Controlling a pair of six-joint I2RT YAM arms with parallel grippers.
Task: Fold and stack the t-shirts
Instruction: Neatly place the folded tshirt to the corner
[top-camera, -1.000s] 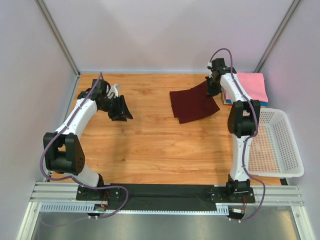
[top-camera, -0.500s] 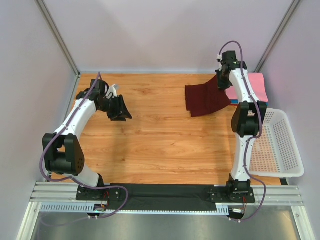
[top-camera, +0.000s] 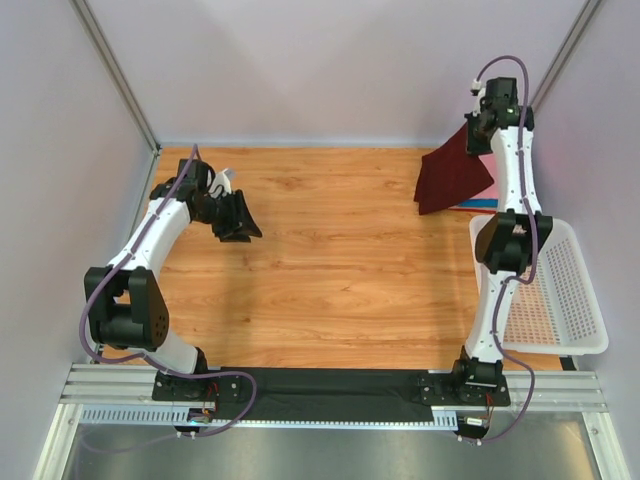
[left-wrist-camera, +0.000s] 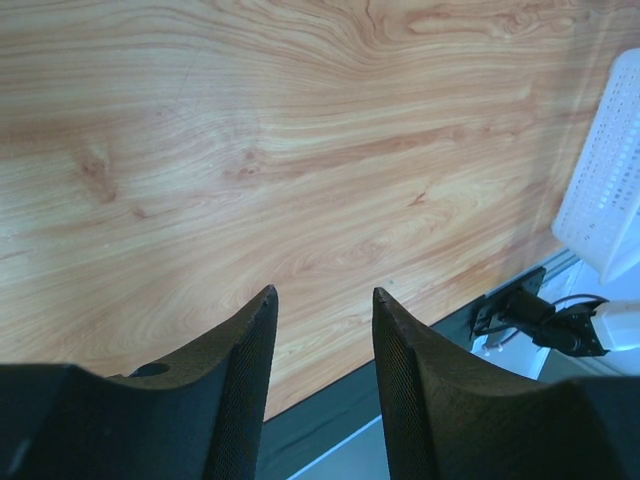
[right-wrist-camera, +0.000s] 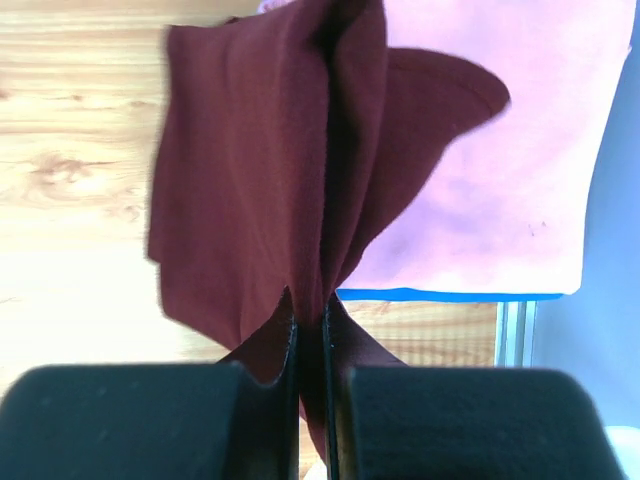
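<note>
Right now the maroon t-shirt (top-camera: 455, 178) hangs in the air at the far right corner of the table (top-camera: 330, 270), its lower edge drooping over the stack of folded tees. I am pinching it from above with my right gripper (right-wrist-camera: 310, 330), whose fingers are pressed almost together with only a thin ridge of cloth between them.

My worry is that the fold opens. I hold the shirt by one narrow pinch, so its layers hang loose and could splay or twist as it comes down. It might then land crooked, or half off the pink t-shirt (right-wrist-camera: 500, 200) towards the bare wood. A trailing corner could also drag across the pile and skew the blue t-shirt (right-wrist-camera: 450, 295), which shows only as a thin edge beneath the pink.

From my wrist the maroon cloth looks soft and limp. It gathers into a deep vertical crease at the pinch, with one flap fanning left and a rounded lobe falling right across the pink.

My left gripper (left-wrist-camera: 322, 300) hovers over bare wood on the left side, jaws parted and holding nothing. The white basket (top-camera: 575, 290) sits at the right edge, nearer me than the stack.
</note>
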